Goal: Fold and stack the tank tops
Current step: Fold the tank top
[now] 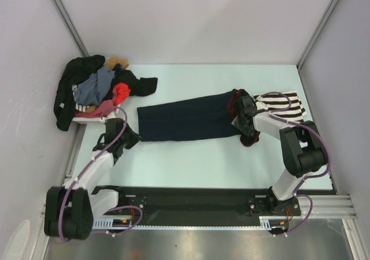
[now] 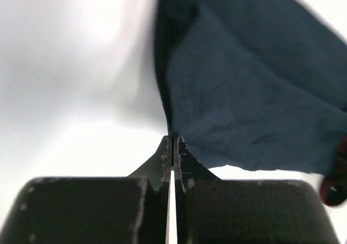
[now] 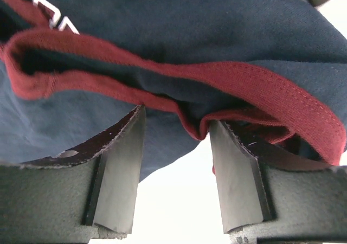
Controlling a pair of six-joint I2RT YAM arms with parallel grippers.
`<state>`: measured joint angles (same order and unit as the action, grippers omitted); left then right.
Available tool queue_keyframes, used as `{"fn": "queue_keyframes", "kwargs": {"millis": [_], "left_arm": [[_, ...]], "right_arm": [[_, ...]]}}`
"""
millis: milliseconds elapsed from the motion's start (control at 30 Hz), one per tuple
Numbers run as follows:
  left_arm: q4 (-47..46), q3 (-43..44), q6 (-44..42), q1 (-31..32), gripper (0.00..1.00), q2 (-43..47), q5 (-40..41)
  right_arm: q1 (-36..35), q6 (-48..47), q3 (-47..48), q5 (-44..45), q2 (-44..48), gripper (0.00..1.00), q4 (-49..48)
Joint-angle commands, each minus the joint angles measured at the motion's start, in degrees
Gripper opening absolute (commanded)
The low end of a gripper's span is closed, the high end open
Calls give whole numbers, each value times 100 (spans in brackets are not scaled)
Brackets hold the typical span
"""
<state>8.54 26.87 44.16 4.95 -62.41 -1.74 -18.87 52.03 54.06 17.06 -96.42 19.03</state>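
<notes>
The navy tank top (image 1: 185,118) lies folded into a long strip across the middle of the table. My left gripper (image 1: 132,137) sits at its left end, jaws shut on the cloth's edge (image 2: 244,92), which rises from the closed tips of the left gripper (image 2: 172,141). My right gripper (image 1: 241,117) is at the right end, where the dark red trim is. In the right wrist view the right gripper (image 3: 176,119) is open, its fingers either side of a fold of red-trimmed navy cloth (image 3: 190,27). The striped tank top (image 1: 283,103) lies flat at the far right, behind the right arm.
A white basket (image 1: 95,111) stands at the back left, heaped with mixed clothes (image 1: 92,84) that spill over its sides. Walls close in the table at the back and on both sides. A black rail (image 1: 191,202) runs along the near edge.
</notes>
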Motion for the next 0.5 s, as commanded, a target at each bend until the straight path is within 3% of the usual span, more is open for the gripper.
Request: {"fn": "queue_keyframes", "kwargs": {"millis": [0,300,467], "left_arm": [[490,-59,303,-64,0,641,16],[412,-937,426,321,0,1214,-433],[447,-938,821,1374,0,1188,-143]], "right_arm": [[-99,123,366,-62,-614,54,-207],[-99,-114,2037,-88,-1870,54,197],[-3,-334,3028,-264,-2415,54,233]]}}
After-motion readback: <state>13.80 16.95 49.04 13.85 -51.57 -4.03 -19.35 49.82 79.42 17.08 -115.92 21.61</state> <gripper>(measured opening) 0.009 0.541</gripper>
